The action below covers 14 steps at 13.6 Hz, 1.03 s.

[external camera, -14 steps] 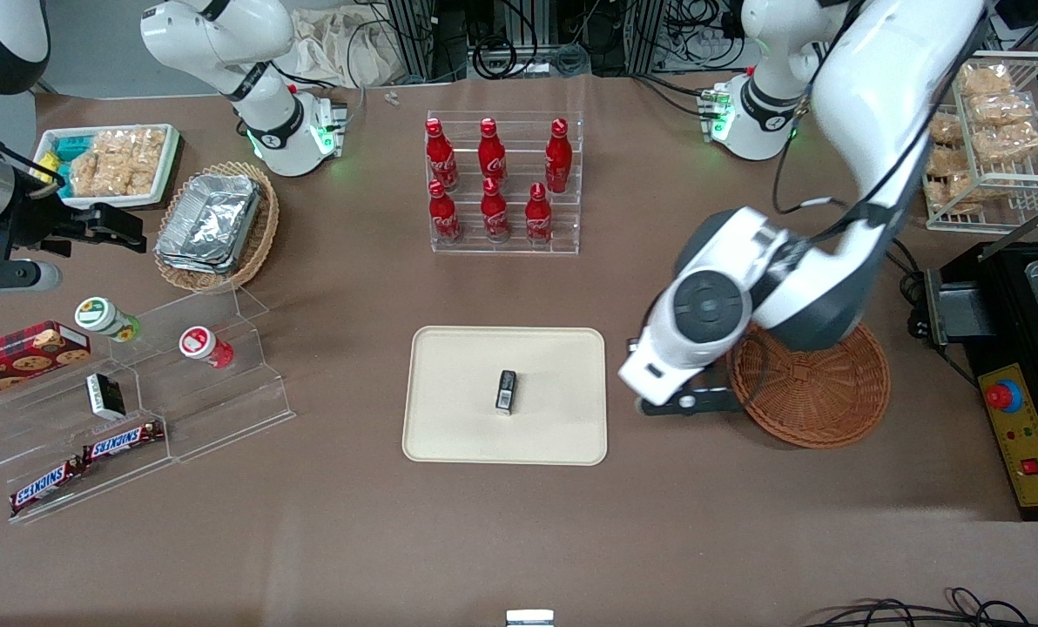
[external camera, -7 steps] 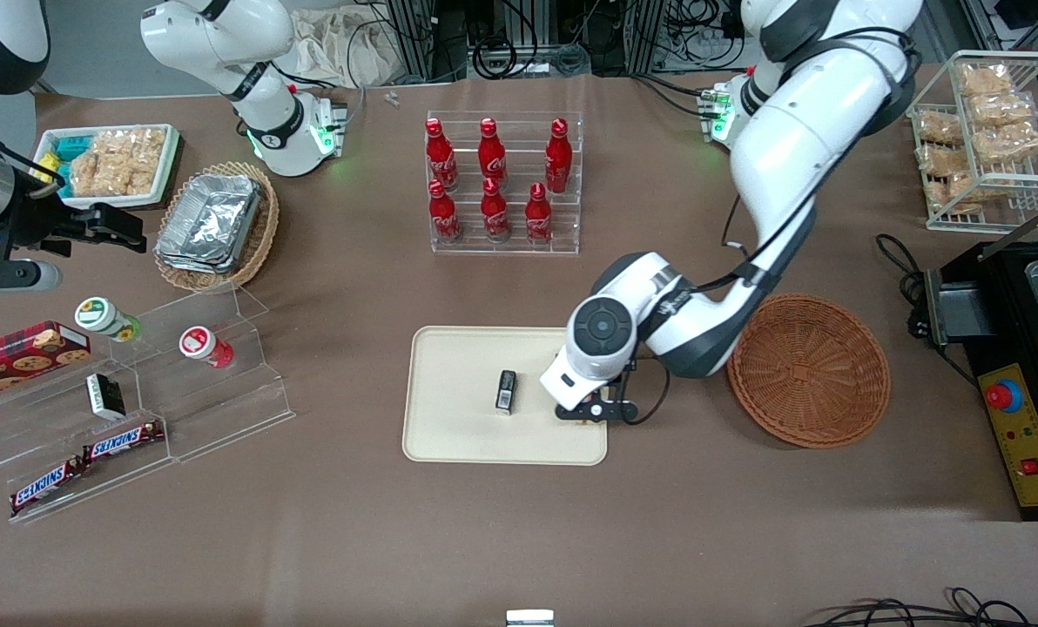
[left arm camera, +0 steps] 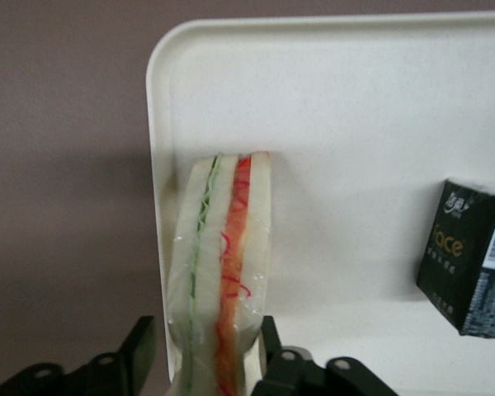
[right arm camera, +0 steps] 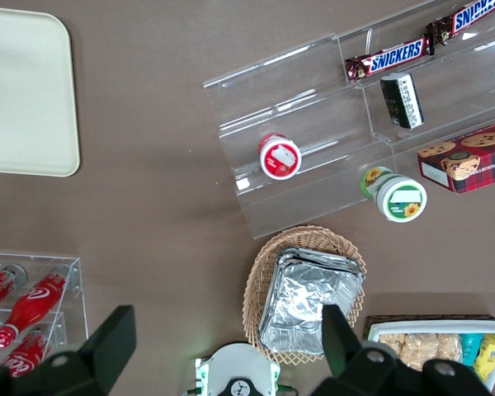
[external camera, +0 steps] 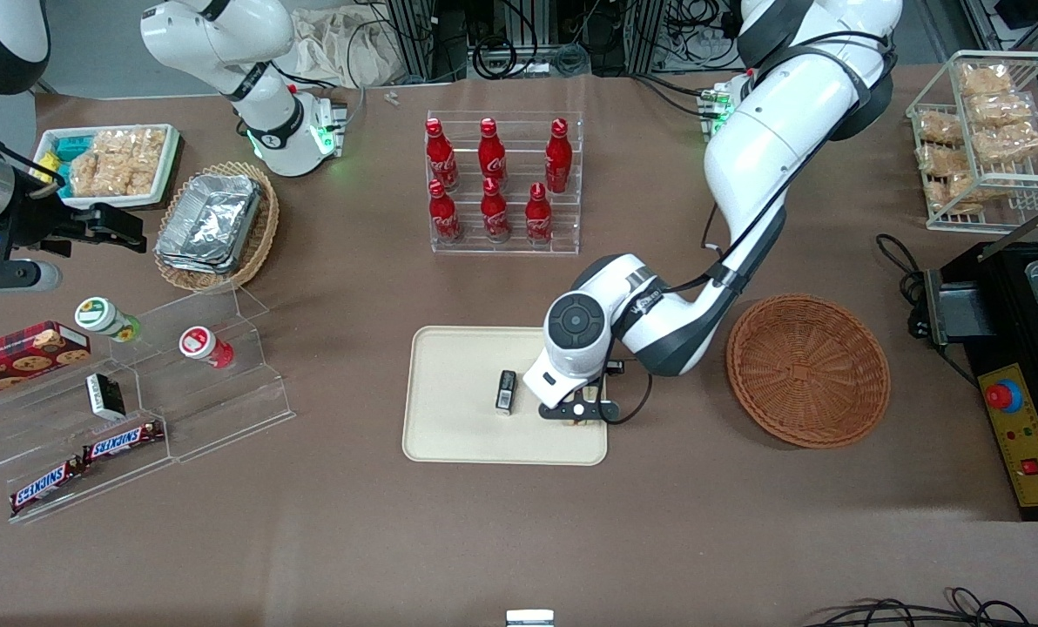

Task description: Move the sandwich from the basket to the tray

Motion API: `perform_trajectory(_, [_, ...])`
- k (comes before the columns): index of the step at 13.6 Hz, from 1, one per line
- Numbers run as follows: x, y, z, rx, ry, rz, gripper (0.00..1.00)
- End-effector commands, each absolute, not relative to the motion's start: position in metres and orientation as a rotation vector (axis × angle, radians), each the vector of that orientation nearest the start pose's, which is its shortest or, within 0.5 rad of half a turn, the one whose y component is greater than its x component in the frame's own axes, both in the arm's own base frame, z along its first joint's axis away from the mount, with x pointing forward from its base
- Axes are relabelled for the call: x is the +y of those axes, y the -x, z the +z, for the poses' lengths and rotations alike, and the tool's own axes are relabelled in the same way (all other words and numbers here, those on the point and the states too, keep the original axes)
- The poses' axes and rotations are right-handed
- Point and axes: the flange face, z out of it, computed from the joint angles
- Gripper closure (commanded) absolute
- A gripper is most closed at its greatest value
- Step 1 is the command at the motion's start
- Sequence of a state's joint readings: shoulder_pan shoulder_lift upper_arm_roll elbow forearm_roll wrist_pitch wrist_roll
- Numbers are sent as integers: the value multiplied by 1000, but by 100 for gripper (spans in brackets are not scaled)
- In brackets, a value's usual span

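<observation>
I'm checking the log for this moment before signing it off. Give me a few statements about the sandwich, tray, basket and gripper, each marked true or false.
1. The gripper is shut on the sandwich. True.
2. The sandwich lies in the basket. False: the basket holds nothing; the sandwich is over the tray.
3. A small black packet lies on the tray. True.
4. The gripper hangs over the bottle rack. False: it is over the tray's edge nearest the basket.
</observation>
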<state>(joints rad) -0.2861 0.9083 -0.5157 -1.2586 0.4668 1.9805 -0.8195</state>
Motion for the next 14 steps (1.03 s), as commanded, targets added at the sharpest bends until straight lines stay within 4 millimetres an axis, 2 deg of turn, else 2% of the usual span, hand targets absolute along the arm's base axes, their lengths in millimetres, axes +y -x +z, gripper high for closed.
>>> perform_trajectory(1, [-435,-609,268,23,3074,13,1])
perform_trajectory(2, [-432,-609,282,22,3059,1,1])
perform_trajectory(4, [-413,-613,319,-7,3008,-2,1])
perform_trajectory(6, [-368,-624,358,-82,2964,1,1])
perform_trajectory(8, [-340,-612,383,-106,2915,-8,1])
perform_trajectory(10, [-302,-600,405,-158,2895,-34,1])
perform_trajectory(12, [-276,-593,438,-240,2934,-26,1])
perform_trajectory(14, [-260,-577,462,-261,2949,-17,1])
